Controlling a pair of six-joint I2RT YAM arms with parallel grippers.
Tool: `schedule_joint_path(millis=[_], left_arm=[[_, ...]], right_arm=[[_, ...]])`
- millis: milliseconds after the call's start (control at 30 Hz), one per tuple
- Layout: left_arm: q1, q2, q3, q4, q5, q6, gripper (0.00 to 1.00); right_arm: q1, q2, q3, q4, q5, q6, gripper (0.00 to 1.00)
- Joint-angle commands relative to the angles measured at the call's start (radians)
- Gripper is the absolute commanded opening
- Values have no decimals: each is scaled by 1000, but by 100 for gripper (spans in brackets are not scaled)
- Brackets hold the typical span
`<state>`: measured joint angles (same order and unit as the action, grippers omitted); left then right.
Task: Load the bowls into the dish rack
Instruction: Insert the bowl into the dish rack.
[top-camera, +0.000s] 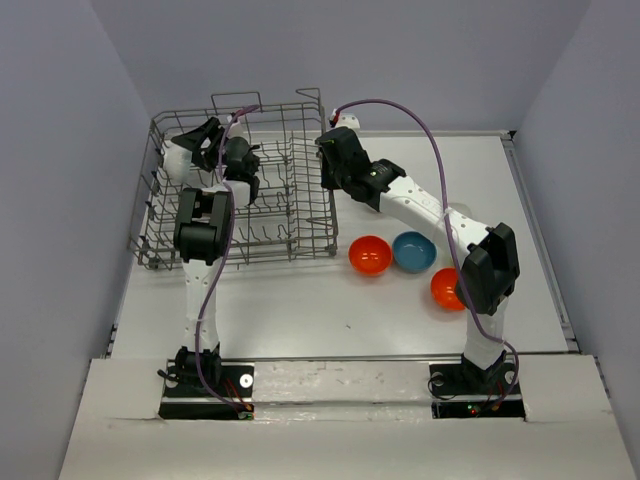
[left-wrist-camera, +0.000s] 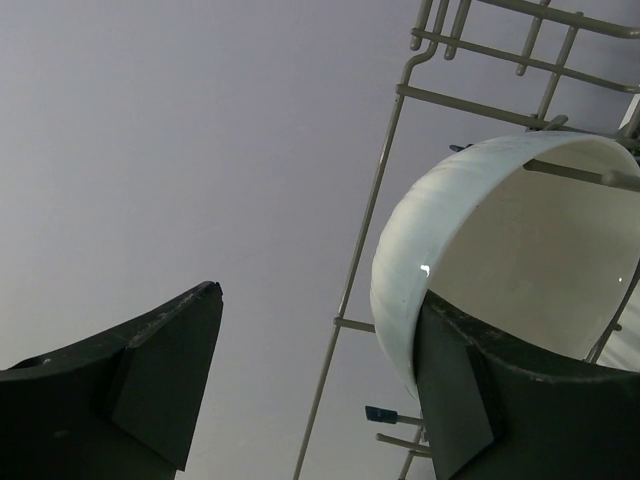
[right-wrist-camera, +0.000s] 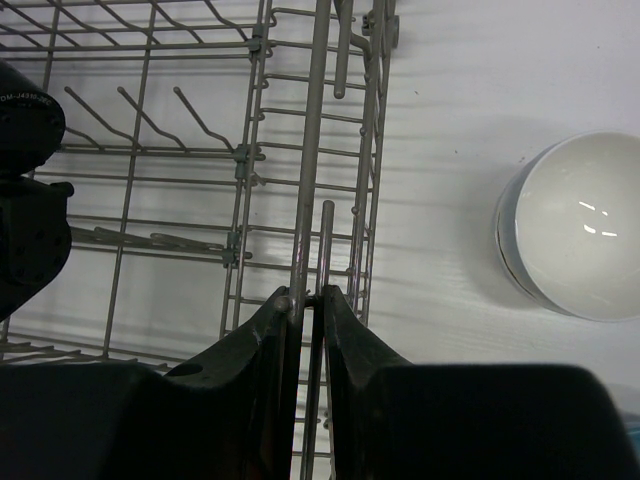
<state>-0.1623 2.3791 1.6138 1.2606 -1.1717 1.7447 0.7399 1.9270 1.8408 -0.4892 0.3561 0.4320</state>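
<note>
Top external view has the dish rack (top-camera: 250, 250) standing on the far left part of the white tabletop (top-camera: 300, 320), with both arms reaching to it. The left hand (top-camera: 207, 137) is inside the rack near its far left corner. The left wrist view shows its two dark fingers (left-wrist-camera: 150, 385) spread wide apart, with the near side of a white bowl between them. The bowl (left-wrist-camera: 520, 250) stands on edge in the rack just beside the finger on the right of that view. Its hollow is turned toward the camera and a rack wire crosses its upper part; whether the finger touches its rim cannot be told. The right hand (right-wrist-camera: 310, 296) is at the rack's right side wall, and the right wrist view shows its fingers nearly together, pinching the top rail of that wall, with the rack's tines to the left. In the same view a second white bowl (right-wrist-camera: 575, 225) sits upright on the tabletop outside the rack, apart from its wall. Three more bowls lie on the tabletop to the right of the rack's near corner. An orange-red bowl (top-camera: 370, 256) sits just beside a blue bowl (top-camera: 413, 252), and a second orange-red bowl (top-camera: 445, 288) lies nearer the arms' bases, partly hidden behind the right arm's elbow.
</note>
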Motion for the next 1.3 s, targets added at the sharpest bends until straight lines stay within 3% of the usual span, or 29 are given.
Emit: schedule_joint_path(millis=[0, 467, 733, 867, 1267], left_arm=[[-2, -109, 58, 198, -40, -36, 86], [12, -135, 123, -84, -97, -188, 92], [18, -129, 110, -129, -98, -212, 93], [18, -120, 109, -150, -95, -226, 99], [18, -112, 138, -391, -80, -382, 99]], right_arm=[[12, 50, -12, 110, -94, -3, 1], [12, 56, -8, 110, -94, -6, 1], [12, 59, -9, 110, -92, -6, 1], [12, 61, -9, 110, -94, -9, 1], [12, 72, -8, 109, -92, -12, 1]])
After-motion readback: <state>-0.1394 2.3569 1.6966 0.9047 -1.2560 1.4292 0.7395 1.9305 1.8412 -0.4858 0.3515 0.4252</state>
